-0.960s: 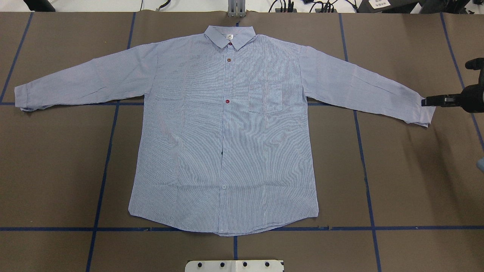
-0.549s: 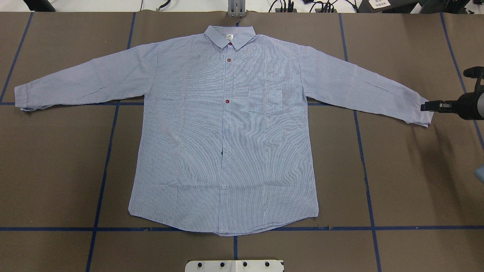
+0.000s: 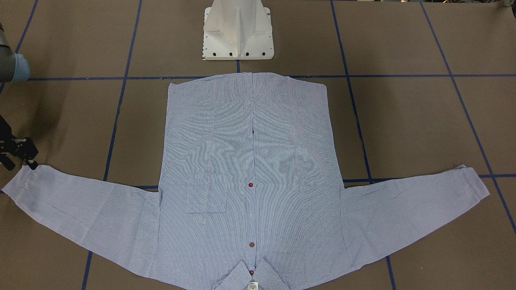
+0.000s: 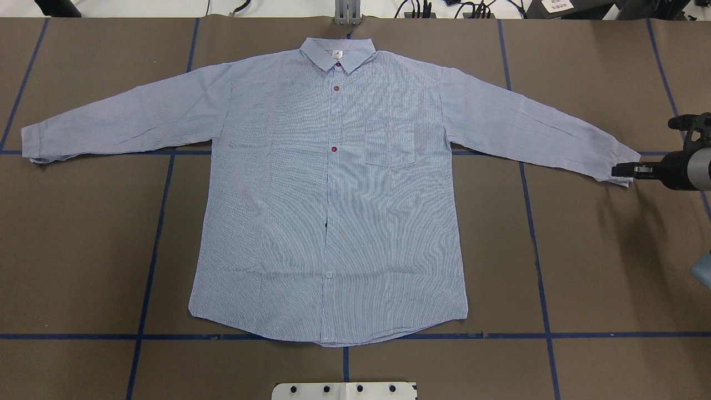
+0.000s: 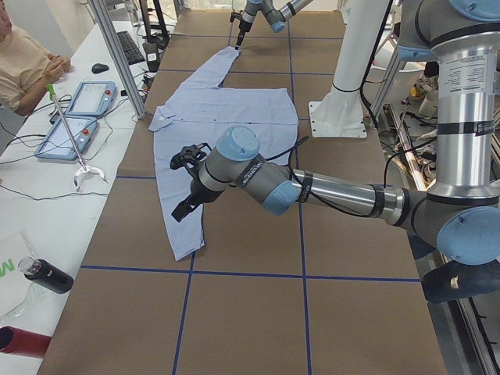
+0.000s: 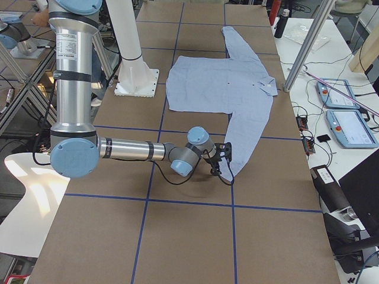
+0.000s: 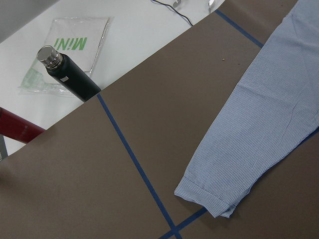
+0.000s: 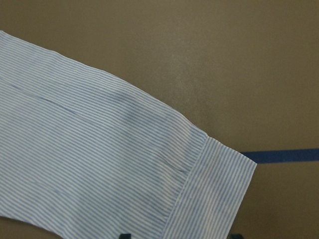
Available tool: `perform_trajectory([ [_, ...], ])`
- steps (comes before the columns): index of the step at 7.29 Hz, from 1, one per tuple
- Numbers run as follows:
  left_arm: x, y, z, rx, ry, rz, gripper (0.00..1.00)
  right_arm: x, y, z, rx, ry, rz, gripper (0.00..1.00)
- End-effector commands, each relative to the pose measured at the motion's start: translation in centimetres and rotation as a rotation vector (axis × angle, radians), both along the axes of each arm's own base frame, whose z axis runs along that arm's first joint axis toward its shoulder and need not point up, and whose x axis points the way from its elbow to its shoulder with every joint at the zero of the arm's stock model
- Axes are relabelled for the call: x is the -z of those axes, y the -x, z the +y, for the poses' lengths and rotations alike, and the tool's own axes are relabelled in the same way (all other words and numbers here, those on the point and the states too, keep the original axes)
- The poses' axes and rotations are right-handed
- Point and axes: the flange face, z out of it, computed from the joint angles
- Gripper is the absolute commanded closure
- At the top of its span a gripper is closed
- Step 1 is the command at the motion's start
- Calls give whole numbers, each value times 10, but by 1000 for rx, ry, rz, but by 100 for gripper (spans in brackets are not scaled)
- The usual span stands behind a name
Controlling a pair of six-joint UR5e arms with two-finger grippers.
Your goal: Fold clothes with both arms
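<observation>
The light blue striped shirt (image 4: pixel 333 194) lies flat and face up on the brown table, sleeves spread and collar at the far edge. My right gripper (image 4: pixel 622 170) is low at the right sleeve's cuff (image 4: pixel 630 158). In the right wrist view the sleeve and cuff (image 8: pixel 214 194) fill the lower left, with two dark fingertips (image 8: pixel 124 235) wide apart at the bottom edge, so the gripper is open. My left gripper (image 5: pixel 183 205) shows only in the exterior left view, hovering over the left sleeve. I cannot tell whether it is open or shut. The left cuff (image 7: pixel 204 196) lies flat in the left wrist view.
The white pedestal base (image 4: pixel 344 390) stands at the table's near edge. Blue tape lines (image 4: pixel 533 233) cross the table. A black bottle (image 7: pixel 67 77) and a red bottle (image 7: pixel 15 127) lie on the white bench beyond the far edge. A seated person (image 5: pixel 23 62) and teach pendants (image 5: pixel 82 109) are there too.
My right gripper has moved along the cuff's end toward the near side and slightly inward. The shirt has not moved.
</observation>
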Motion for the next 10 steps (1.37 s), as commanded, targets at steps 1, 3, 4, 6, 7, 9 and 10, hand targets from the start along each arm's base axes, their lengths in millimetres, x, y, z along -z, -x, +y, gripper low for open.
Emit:
perform_trajectory([
  [1,-2,0,0,-1,0,1,0,-3,5,2,-4,-7,16,32],
  [3,-4,0,0,-1,4,1,0,-5,6,4,-1,-12,28,37],
  [4,-3,0,-1,-2,2,0,0,-6,6,5,0,-15,32,37],
  [6,-4,0,0,-2,3,0,0,-9,7,6,5,-11,37,39],
  [7,-4,0,0,-1,4,1,0,-10,8,7,6,-9,37,41],
  [9,-4,0,0,-2,3,0,0,-10,8,7,2,-3,34,80],
  [10,-4,0,0,-2,3,0,0,-9,8,6,-2,-4,31,100],
])
